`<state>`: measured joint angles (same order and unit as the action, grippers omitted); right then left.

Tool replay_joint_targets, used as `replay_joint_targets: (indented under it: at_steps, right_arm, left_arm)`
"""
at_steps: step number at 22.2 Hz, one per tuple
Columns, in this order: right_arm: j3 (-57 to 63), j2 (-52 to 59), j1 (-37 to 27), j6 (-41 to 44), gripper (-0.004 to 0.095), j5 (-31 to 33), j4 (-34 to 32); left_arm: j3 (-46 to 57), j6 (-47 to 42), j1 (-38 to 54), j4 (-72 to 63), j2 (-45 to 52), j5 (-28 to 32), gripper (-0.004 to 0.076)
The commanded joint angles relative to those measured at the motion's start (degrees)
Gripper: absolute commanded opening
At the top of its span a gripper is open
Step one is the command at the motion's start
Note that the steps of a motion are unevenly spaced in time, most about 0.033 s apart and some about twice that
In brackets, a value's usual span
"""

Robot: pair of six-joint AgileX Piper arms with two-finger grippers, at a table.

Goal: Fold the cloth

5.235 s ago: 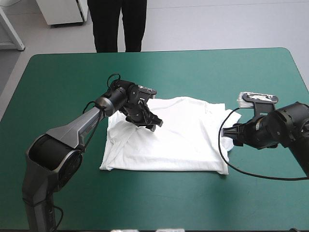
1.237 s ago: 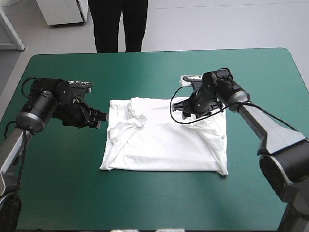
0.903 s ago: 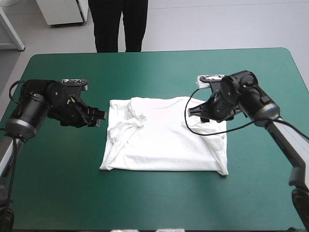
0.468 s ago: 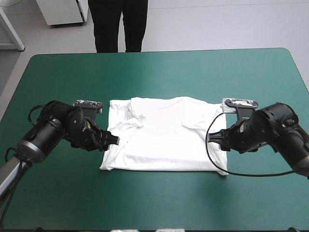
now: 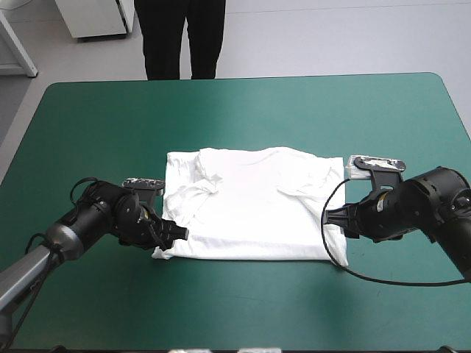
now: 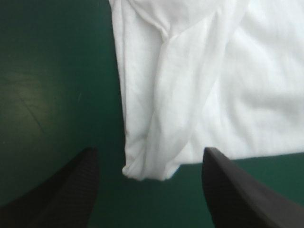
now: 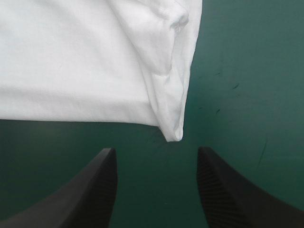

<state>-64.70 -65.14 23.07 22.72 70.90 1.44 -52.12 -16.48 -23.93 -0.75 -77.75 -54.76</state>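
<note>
Two grippers, both spread wide and empty, flank the near corners of the T-shirt.

High view: I have the left gripper at lower left of centre, just beside the near-left corner of the T-shirt. The right gripper is at right of centre, beside the near-right edge. The T-shirt lies flat mid-frame on the teal-green cover, sleeves turned in over its body.

Left wrist view: the T-shirt ends in a rolled, layered corner just ahead of the left gripper, in line with the gap between its fingers, which stand well apart. Risk, as I judge it: shutting here may pinch only the top layers, so the lower ones stay on the cover and the fold drags open.

Right wrist view: the T-shirt tapers to its near-right corner, just ahead of the right gripper and short of its parted fingers. Risk: shutting without advancing would catch nothing. Unequal bites on the two corners would skew the fold.
</note>
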Motion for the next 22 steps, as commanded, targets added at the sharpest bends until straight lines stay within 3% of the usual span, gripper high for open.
replay_joint_targets:
  at_steps: [1,8,12,14,15,16,19,22]
  right_arm:
    - [-1.2,1.1,0.0,0.1,0.0495,-1.2,-0.7]
    - [-1.2,1.1,0.0,0.1,0.0495,-1.1,-0.8]
    - [-1.2,1.1,0.0,0.1,0.0495,-1.0,-0.9]
    - [-1.2,1.1,0.0,0.1,0.0495,-0.9,-0.9]
    - [-1.2,1.1,0.0,0.1,0.0495,-0.8,-0.9]
    - [-1.2,1.1,0.0,0.1,0.0496,-0.3,-0.9]
    - [0.8,1.0,0.4,-0.7,0.0496,-2.1,-0.2]
    - [7.6,1.0,3.0,1.7,0.0496,-8.6,-1.4]
  left_arm:
    - [-1.1,-0.5,0.2,0.3,-1.2,2.3,0.0454]
    - [-0.9,-0.5,0.2,-0.1,-8.3,1.6,0.0454]
    - [2.6,-1.7,0.2,-0.1,-10.6,4.2,0.0426]
    - [5.7,-2.9,0.2,-0.2,-10.6,5.5,0.0254]
    - [6.9,-3.0,0.2,-0.2,-10.6,6.2,0.0064]
    - [7.4,-2.9,0.2,-0.2,-10.6,6.3,-0.0004]
    - [7.3,-2.9,0.2,-0.2,-10.6,6.3,-0.0010]
    - [7.3,-2.5,0.2,-0.3,-10.6,6.5,-0.0010]
